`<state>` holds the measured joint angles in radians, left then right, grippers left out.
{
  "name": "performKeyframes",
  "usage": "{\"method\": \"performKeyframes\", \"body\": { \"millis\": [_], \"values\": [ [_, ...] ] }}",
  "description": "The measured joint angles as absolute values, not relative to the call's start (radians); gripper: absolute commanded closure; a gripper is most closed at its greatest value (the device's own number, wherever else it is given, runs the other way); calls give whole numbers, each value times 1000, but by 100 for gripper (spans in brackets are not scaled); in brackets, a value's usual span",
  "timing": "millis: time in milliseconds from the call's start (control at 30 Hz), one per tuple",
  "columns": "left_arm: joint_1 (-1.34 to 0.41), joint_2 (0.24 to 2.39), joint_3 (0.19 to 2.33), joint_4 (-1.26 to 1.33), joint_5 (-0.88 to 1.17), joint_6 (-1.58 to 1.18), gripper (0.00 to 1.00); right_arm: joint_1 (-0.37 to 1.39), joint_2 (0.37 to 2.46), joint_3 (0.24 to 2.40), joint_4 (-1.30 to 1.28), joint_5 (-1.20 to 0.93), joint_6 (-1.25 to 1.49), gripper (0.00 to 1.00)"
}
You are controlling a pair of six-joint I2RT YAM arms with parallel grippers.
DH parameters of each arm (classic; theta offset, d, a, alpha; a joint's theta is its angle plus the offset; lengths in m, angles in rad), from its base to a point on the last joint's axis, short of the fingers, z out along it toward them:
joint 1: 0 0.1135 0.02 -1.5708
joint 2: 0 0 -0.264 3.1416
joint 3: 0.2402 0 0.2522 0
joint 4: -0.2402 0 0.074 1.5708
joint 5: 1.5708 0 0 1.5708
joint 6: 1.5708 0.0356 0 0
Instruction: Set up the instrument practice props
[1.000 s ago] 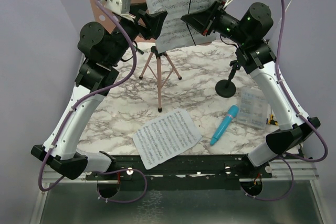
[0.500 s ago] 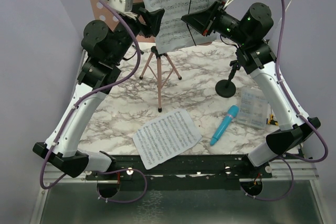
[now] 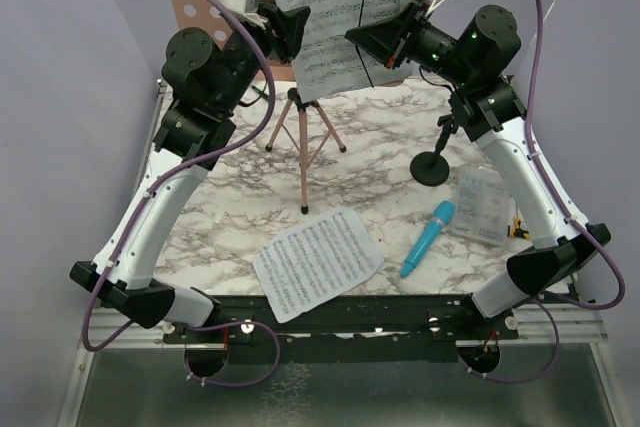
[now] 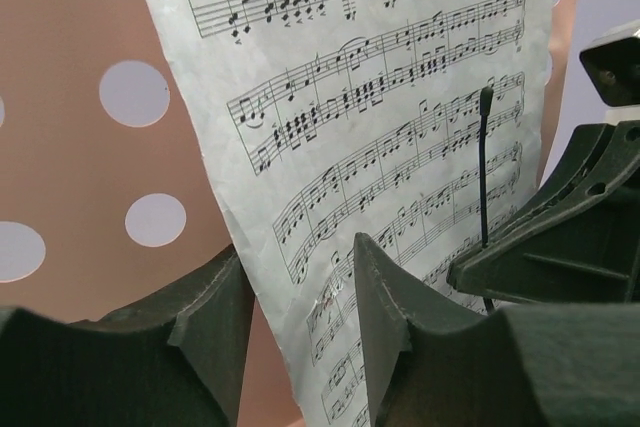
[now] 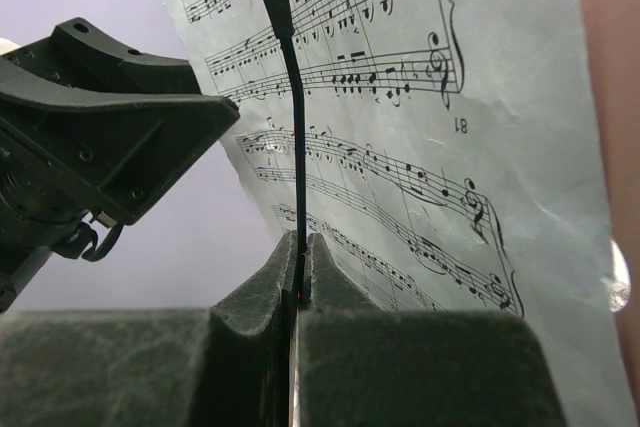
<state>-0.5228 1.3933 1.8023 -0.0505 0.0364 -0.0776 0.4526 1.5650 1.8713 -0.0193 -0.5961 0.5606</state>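
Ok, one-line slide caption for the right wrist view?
Right fingers shut on a thin black rod in front of the sheet-music page, pink stand behind.

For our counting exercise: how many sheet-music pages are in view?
2. One page stands upright before the pink music stand at the back; the other page lies flat on the table near the front edge. Others could hide behind them.

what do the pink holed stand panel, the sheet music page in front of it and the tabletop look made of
Pink stand panel: matte, rigid sheet with clean round holes; painted metal or plastic, unclear which.
Sheet-music page: thin white paper; printed staves, slightly wavy edge.
Tabletop: marble pattern, grey veins on white; possibly printed laminate rather than stone.
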Motion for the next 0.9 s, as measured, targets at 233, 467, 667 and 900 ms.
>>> {"method": "performKeyframes", "body": {
  "millis": [233, 467, 667, 900],
  "values": [
    [-523, 1418, 1858, -43, 72, -85, 80, 453, 1565, 1871, -19, -596, 561, 99],
    [-523, 1457, 1904, -23, 118, -101, 96, 453, 1565, 1871, -19, -596, 561, 99],
    [-523, 1482, 1917, 18, 152, -113, 96, 453, 1565, 1871, -19, -596, 561, 99],
    [-523, 1493, 1930, 86, 197, -120, 96, 453, 1565, 1871, -19, -596, 561, 100]
  ]
}}
